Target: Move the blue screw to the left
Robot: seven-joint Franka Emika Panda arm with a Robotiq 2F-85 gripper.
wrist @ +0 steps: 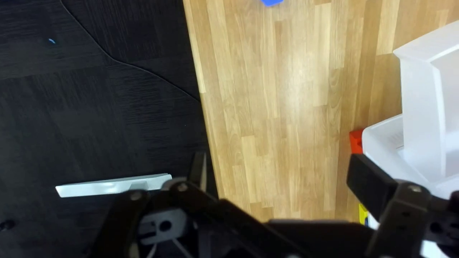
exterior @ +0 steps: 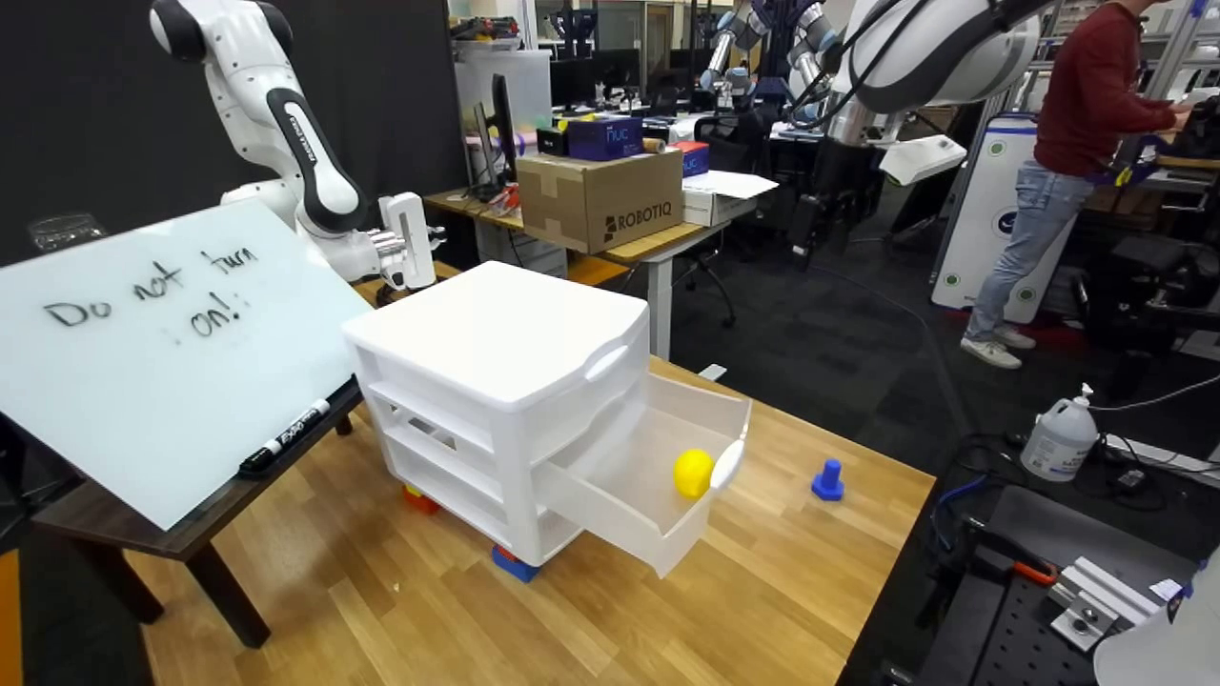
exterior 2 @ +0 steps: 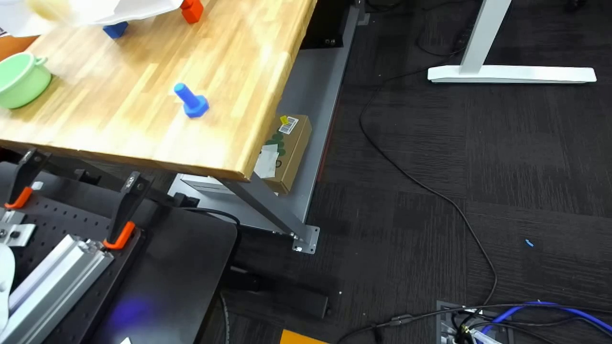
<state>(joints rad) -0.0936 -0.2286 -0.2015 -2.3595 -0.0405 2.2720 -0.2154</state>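
Out ahead of the fingers point(wrist: 371, 186) and well below them stands the screw point(exterior: 828, 482), head down on the table point(exterior: 782, 543), shank up, and the wrist view catches only a blue sliver at its top rim! The fingers hang spread wide, just air between them, so the grab is yet to be made. Biggest worry, I'd say: with the target nearly out of sight, they may come down off line, and a nudge on that slim shank tips it and sets it rolling. From there the table's edge is close, and it could drop to the floor point(exterior 2: 406, 143)! And watch the drawer point(exterior: 620, 526), right of the fingers in the wrist view, ball point(exterior: 693, 474) inside: a wide swing could clip it.
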